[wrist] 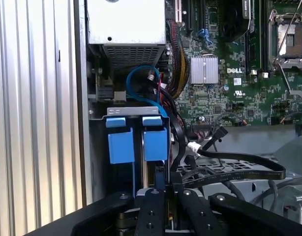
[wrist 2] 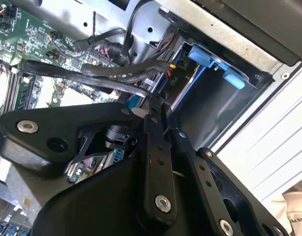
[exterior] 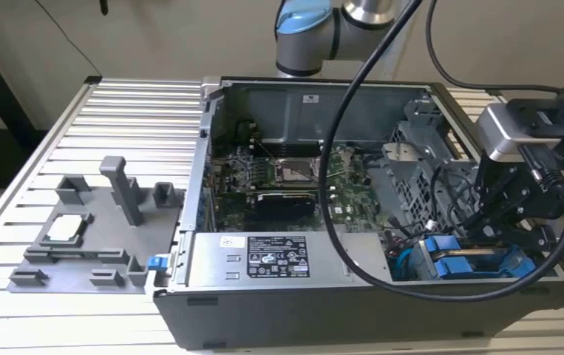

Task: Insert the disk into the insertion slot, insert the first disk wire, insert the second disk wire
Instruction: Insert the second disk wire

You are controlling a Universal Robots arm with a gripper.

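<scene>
We are seeing the black two-fingered gripper (exterior: 494, 225) reaching into the lower right of the open grey computer case (exterior: 262, 310) in the exterior view, over the grey metal insertion slot with bright blue plastic tabs (wrist: 136, 140). Its fingers (wrist 2: 156, 142) are clenching together, perhaps pinching a black disk wire (wrist 2: 141, 81); the silver-grey disk (exterior: 471, 266) seems seated in the slot.

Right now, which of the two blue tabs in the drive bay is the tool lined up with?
In the first wrist view, the tool sits directly below the blue tab nearer the motherboard; the other blue tab, beside the case wall, stands off to the side.
</scene>
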